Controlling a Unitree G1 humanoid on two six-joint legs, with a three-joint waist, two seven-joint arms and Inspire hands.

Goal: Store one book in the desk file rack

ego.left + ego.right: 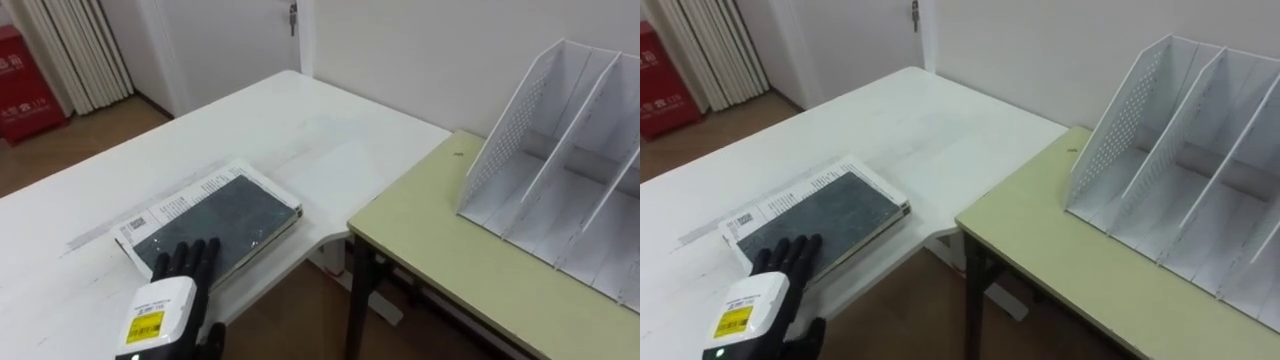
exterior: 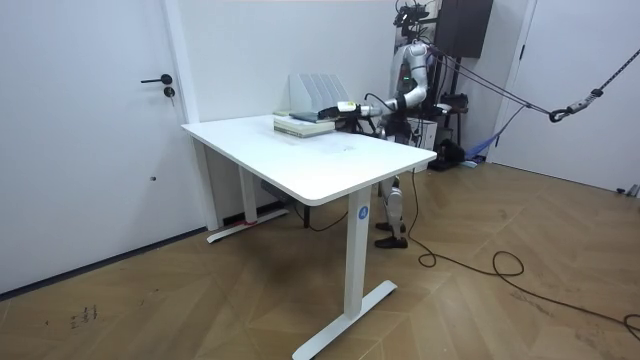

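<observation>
White table (image 1: 300, 130), book (image 1: 232, 212) under left hand (image 1: 186, 266); eye views: green desk (image 1: 430, 240), rack (image 1: 560, 170).

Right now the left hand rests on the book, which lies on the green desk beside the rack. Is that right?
No. The left hand rests on the book, but the book lies on the white table, not on the green desk with the rack. The left eye view shows it.

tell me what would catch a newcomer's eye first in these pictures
The left hand lays its black fingers flat on a dark book, which tops a small stack near the edge of the white table. To the right, a white file rack with slanted dividers stands on a yellow-green desk, and the slots that show hold nothing.
</observation>
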